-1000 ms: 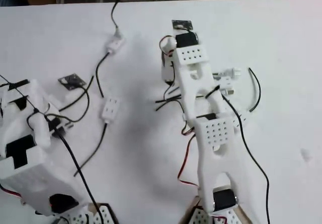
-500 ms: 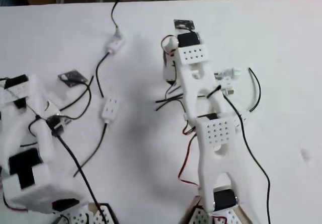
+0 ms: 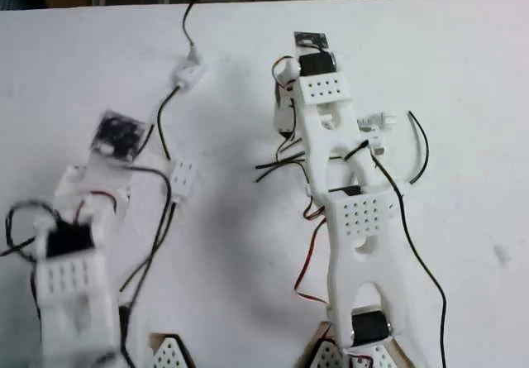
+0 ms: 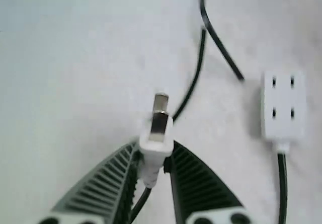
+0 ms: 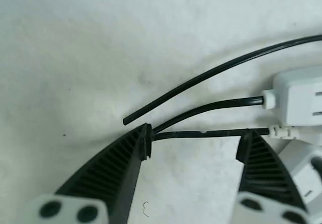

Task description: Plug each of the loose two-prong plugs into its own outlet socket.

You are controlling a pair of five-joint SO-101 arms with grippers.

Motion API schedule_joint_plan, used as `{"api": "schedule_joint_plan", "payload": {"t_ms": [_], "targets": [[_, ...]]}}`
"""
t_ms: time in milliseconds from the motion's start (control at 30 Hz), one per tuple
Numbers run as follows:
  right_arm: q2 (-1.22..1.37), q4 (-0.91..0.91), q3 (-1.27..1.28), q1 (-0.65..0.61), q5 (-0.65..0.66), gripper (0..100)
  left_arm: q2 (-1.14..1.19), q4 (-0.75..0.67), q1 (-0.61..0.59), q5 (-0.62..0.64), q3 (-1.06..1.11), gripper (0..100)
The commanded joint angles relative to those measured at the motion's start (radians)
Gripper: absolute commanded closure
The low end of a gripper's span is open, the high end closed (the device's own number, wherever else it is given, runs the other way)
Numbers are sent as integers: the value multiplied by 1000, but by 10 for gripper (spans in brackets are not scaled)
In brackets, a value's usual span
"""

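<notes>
My left gripper [image 4: 153, 156] is shut on a white two-prong plug [image 4: 157, 136], its prongs pointing away from the fingers and its black cord trailing back between them. A white outlet block [image 4: 283, 105] lies on the table just beside the plug. In the high view that gripper [image 3: 117, 143] hovers left of the same outlet block [image 3: 182, 178]. My right gripper [image 5: 193, 146] is open low over the table, with a thin black cord [image 5: 201, 133] running across between its fingertips. That cord's white plug [image 5: 302, 100] lies past one finger.
A second outlet block [image 3: 188, 73] lies farther back on its black cord. Two loose white plugs [image 3: 377, 121] rest right of the right arm [image 3: 355, 215]. Cut cord ends [image 3: 260, 169] stick out left of that arm. The white table is bare at the far right.
The left arm has swung in from the table's left edge toward the nearer outlet block, carrying the plug. The right arm has shifted slightly to the right.
</notes>
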Motion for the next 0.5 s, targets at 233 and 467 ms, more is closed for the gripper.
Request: {"api": "schedule_joint_plan", "payload": {"t_ms": [233,467], "targets": [[-56,7,-6,1,9,723,-756,-262,194,508,267,977],[-114,7,-15,-8,9,723,-791,-537,280,789,302,977]]}}
